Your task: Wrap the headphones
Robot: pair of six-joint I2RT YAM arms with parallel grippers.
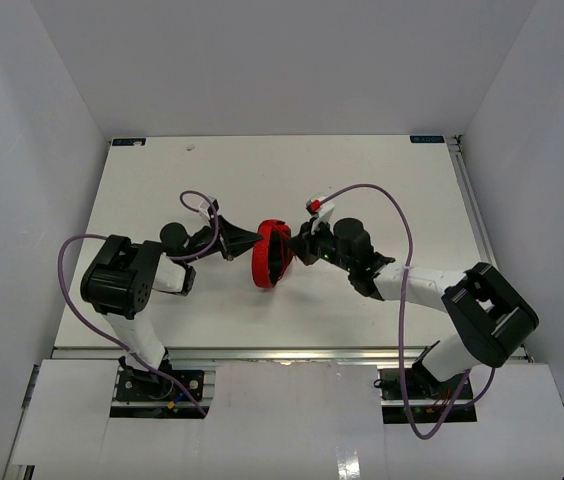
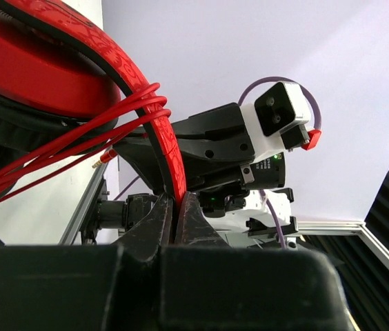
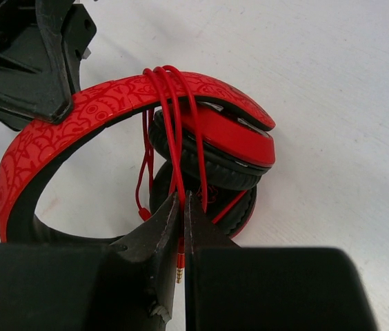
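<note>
Headphones (image 1: 271, 254) sit mid-surface (image 1: 362, 180), btwn your two arms, earcups (image 3: 236, 134) folded together under the headband (image 3: 56, 131). Left pincer (image 2: 176, 205) is pinched tight on the headband edge. Right pincer (image 3: 182, 201) is pinched tight on the thin red cord (image 3: 172, 117), just above the gold plug (image 3: 179, 270). Cord loops over the band approx three times, right beside the cups.

Handling, as I judge it: the set is light, so one firm pinch on the band carries it w/o trouble. Band looks like springy plastic w/ a glossy face, prob. slick, so grip across its width, not at the very tip. Cord is soft, limp and thin; it can slide thru narrow jaws and won't hold shape w/o tension. Don't yank: the joints at plug and cup are the weak pts. Best holds: band for anchoring, cord near the plug for winding. Can't tell if the cups touch the surface.
</note>
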